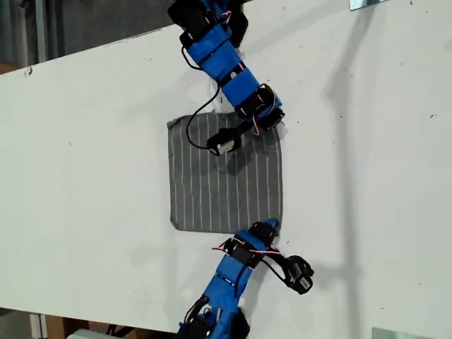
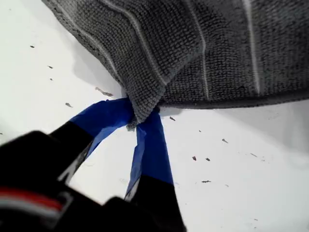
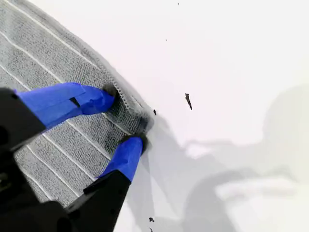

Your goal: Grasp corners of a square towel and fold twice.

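Observation:
The grey pinstriped towel [image 1: 212, 183] lies flat on the white table [image 1: 85, 155]. My first gripper [image 1: 267, 227] belongs to the arm at the top of the exterior view. It is shut on the towel's far right corner, and the cloth [image 2: 193, 48] rises slightly from the pinch. My second gripper [image 1: 274, 119], on the arm coming from the bottom of the exterior view, is at the near right corner. Its blue fingers [image 3: 72, 101] stand partly apart, one on the cloth [image 3: 48, 82] and one at its edge. The two corners at the exterior view's left lie free.
Bare white tabletop surrounds the towel on all sides. The table's edges run along the top left and bottom left of the exterior view. Small dark specks [image 3: 188, 100] dot the surface. A metal piece [image 1: 367, 3] sits at the exterior view's top right.

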`<act>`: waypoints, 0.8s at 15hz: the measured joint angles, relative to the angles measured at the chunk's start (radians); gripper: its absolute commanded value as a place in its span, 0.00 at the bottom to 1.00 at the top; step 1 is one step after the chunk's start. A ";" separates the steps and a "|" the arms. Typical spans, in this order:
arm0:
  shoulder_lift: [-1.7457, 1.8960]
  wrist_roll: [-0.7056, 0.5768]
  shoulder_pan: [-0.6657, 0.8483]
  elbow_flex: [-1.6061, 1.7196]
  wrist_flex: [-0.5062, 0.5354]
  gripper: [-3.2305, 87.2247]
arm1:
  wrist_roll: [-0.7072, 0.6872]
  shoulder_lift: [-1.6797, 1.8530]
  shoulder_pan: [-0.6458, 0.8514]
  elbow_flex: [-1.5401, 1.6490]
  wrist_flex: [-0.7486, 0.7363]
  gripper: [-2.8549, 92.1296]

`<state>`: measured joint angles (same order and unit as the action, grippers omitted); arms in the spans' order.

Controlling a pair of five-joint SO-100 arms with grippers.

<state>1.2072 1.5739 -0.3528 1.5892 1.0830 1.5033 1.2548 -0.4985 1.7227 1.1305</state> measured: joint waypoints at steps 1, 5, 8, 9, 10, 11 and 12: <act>-0.008 0.014 -0.012 -0.002 -0.014 0.21 | 0.000 0.000 -0.002 -0.002 0.000 0.03; -0.089 0.078 -0.055 0.025 -0.170 0.04 | 0.000 -0.005 -0.008 -0.011 0.000 0.03; -0.109 0.137 -0.080 0.038 -0.235 0.04 | 0.000 -0.008 -0.011 -0.028 0.008 0.03; -0.101 0.144 -0.083 0.040 -0.232 0.04 | 0.002 -0.009 -0.014 -0.043 0.021 0.03; -0.084 0.144 -0.083 0.037 -0.224 0.04 | 0.005 -0.012 -0.018 -0.077 0.060 0.03; -0.057 0.138 -0.083 -0.006 -0.149 0.04 | 0.002 -0.014 -0.031 -0.153 0.141 0.03; -0.055 0.120 -0.081 -0.074 -0.052 0.04 | 0.002 -0.008 -0.041 -0.236 0.239 0.03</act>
<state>1.1520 1.6935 -0.4341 1.5156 1.0308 1.5048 1.2471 -0.5400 1.4864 1.3698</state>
